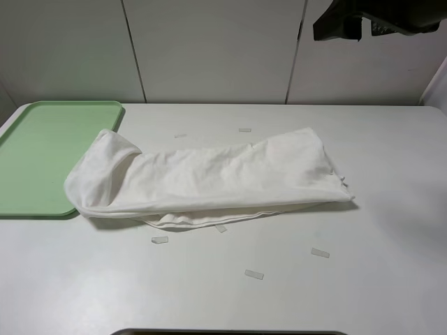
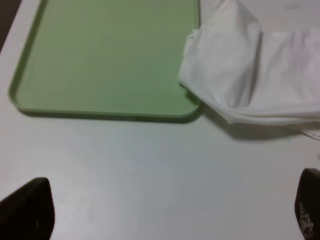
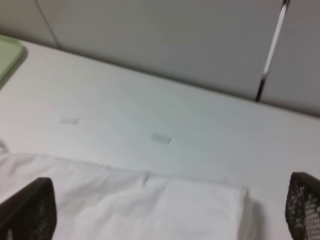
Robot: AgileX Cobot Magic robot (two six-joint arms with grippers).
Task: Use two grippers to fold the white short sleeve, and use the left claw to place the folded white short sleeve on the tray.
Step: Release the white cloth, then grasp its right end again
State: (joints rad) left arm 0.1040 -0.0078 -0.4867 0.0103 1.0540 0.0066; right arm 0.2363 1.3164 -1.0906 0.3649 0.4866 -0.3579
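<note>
The white short sleeve (image 1: pixel 209 178) lies folded into a long band across the middle of the table. Its left end rests against the right edge of the light green tray (image 1: pixel 42 153), which holds nothing. In the left wrist view my left gripper (image 2: pixel 170 210) is open and empty above bare table, near the tray's (image 2: pixel 105 60) front rim and short of the shirt's end (image 2: pixel 250 75). In the right wrist view my right gripper (image 3: pixel 170 210) is open and empty, above the shirt's far edge (image 3: pixel 165 205). A black arm part (image 1: pixel 377 19) hangs at the top right of the exterior view.
Several small pale tape strips lie on the white table, such as one in front of the shirt (image 1: pixel 160 239), one nearer the front (image 1: pixel 254 274) and one behind it (image 1: pixel 244 130). A white panelled wall (image 1: pixel 209 49) stands behind the table.
</note>
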